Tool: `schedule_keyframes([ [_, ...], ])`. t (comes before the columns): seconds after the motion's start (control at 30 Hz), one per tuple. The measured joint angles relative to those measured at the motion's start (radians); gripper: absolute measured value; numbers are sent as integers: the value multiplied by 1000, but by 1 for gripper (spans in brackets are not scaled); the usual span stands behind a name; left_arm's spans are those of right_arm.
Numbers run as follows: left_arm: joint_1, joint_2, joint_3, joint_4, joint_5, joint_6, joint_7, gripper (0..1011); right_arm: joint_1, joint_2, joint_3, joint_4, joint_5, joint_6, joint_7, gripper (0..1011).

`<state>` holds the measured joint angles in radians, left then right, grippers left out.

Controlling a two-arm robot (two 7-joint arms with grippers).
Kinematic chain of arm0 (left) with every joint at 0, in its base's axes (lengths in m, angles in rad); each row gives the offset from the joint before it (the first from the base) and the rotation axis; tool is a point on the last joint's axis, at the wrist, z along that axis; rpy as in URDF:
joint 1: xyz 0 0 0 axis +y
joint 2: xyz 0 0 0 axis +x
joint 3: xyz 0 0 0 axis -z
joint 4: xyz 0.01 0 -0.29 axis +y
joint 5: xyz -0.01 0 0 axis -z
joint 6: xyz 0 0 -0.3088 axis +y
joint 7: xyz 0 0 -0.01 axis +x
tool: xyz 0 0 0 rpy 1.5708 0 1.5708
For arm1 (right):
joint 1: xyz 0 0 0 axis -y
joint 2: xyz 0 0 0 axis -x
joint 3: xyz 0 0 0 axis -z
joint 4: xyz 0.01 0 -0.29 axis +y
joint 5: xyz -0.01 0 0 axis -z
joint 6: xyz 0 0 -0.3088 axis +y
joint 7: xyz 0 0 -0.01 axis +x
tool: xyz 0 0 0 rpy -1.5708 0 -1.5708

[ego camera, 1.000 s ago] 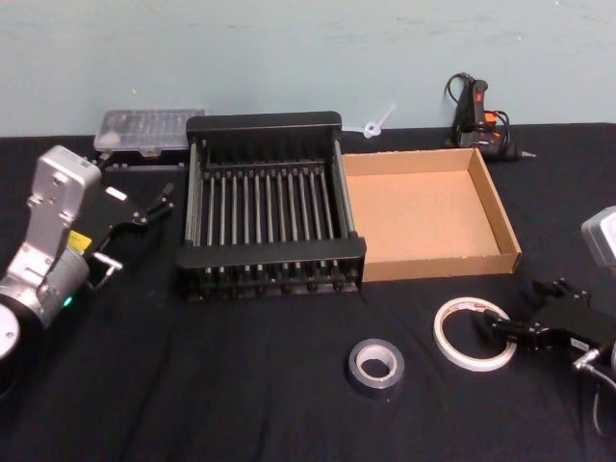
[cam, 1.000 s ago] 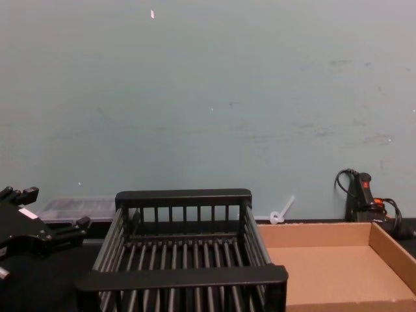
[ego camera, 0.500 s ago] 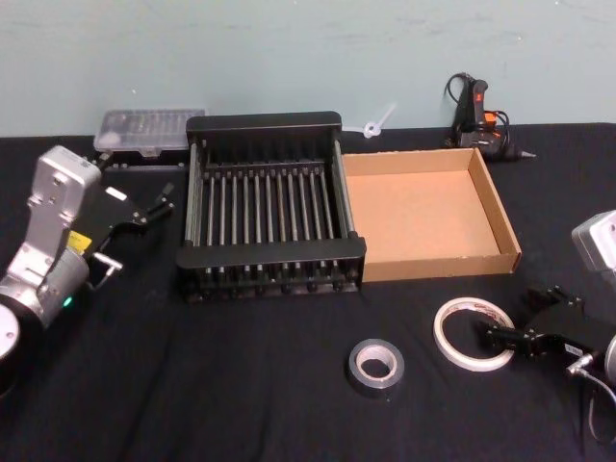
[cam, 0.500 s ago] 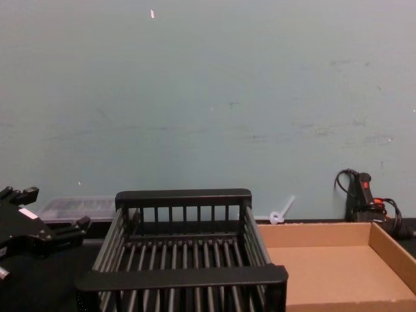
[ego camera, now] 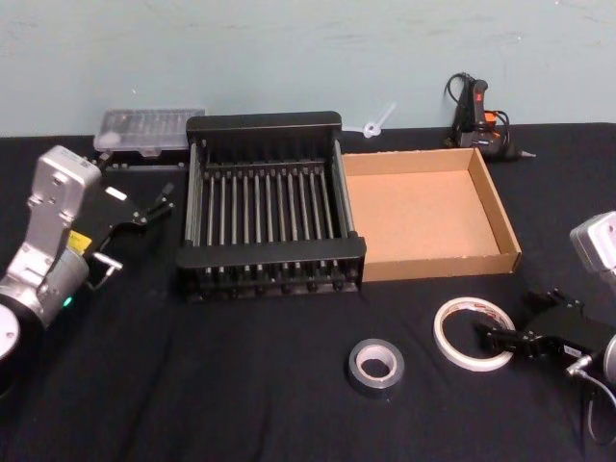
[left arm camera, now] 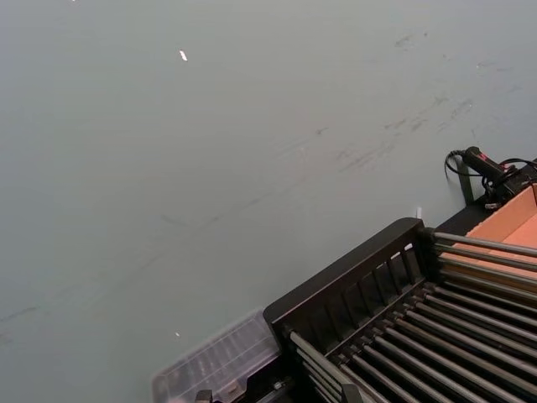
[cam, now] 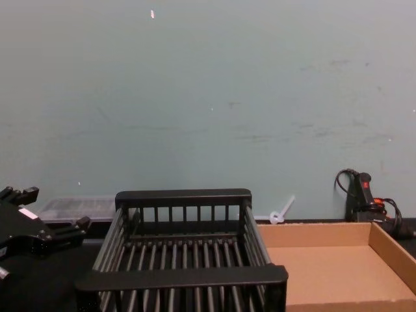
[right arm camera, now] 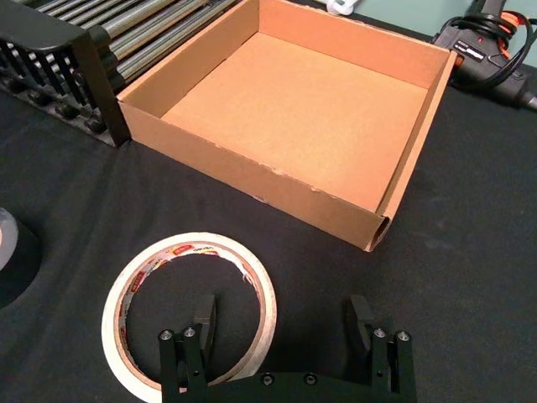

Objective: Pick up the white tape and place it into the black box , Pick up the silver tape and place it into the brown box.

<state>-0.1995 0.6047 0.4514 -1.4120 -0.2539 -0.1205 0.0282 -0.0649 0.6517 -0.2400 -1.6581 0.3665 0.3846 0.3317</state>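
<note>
The white tape [ego camera: 470,333] lies flat on the black table in front of the brown box [ego camera: 443,262]. My right gripper [ego camera: 515,322] is open at its right edge. In the right wrist view one finger [right arm camera: 204,315] sits inside the white tape [right arm camera: 126,294] and the other outside, so the ring's wall lies between them. The right gripper [right arm camera: 283,317] faces the brown box [right arm camera: 252,168]. The silver tape [ego camera: 375,366] lies to the left of the white roll. The black box [ego camera: 265,123] stands left of the brown box. My left gripper [ego camera: 154,204] is parked open left of the crate.
A clear plastic case [ego camera: 149,130] lies behind the crate's left corner. A glue gun [ego camera: 476,115] and a white plastic piece [ego camera: 377,123] lie at the back by the wall. The chest view shows the left gripper [cam: 55,208] beside the black box [cam: 182,276].
My right gripper has sunk slightly toward the table at the white tape's right edge. The left arm, both tapes and both boxes have not moved.
</note>
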Motion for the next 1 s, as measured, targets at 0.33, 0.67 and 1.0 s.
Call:
schedule_keyframes([
  [0.33,0,0,0,0,0,0,0,1001,4,-14,5,9,-12,11,14,1002],
  [0.67,0,0,0,0,0,0,0,1001,3,-19,11,10,-17,13,20,1002],
  [1.0,0,0,0,0,0,0,0,1001,3,-19,10,10,-17,13,19,1002],
])
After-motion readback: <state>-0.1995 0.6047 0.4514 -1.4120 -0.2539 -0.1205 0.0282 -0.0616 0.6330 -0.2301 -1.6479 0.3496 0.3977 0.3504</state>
